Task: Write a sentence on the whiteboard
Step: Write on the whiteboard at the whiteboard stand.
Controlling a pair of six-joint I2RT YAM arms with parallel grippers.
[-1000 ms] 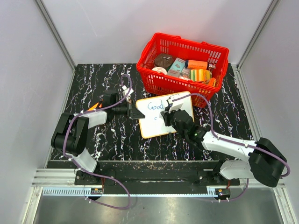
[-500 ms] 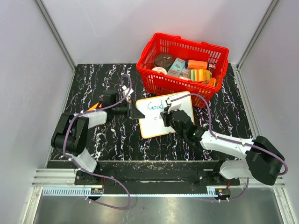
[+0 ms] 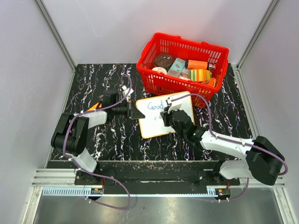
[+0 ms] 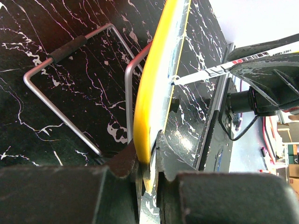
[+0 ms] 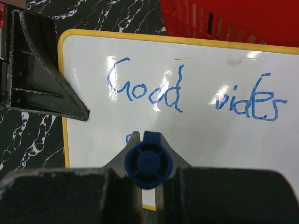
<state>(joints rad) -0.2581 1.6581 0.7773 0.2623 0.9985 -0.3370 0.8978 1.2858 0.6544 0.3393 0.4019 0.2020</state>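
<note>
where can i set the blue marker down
Bare black marbled tabletop lies far left beside the red plastic basket, and near, before the white yellow-rimmed whiteboard. Crowded at the board: left gripper clamps its edge, right gripper hangs over it.

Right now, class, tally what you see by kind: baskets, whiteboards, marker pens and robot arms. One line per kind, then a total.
Red plastic mesh basket: 1
White rectangular whiteboard with a yellow rim: 1
Blue-ended marker pen: 1
Black-and-white robot arms: 2
Total: 5
</note>
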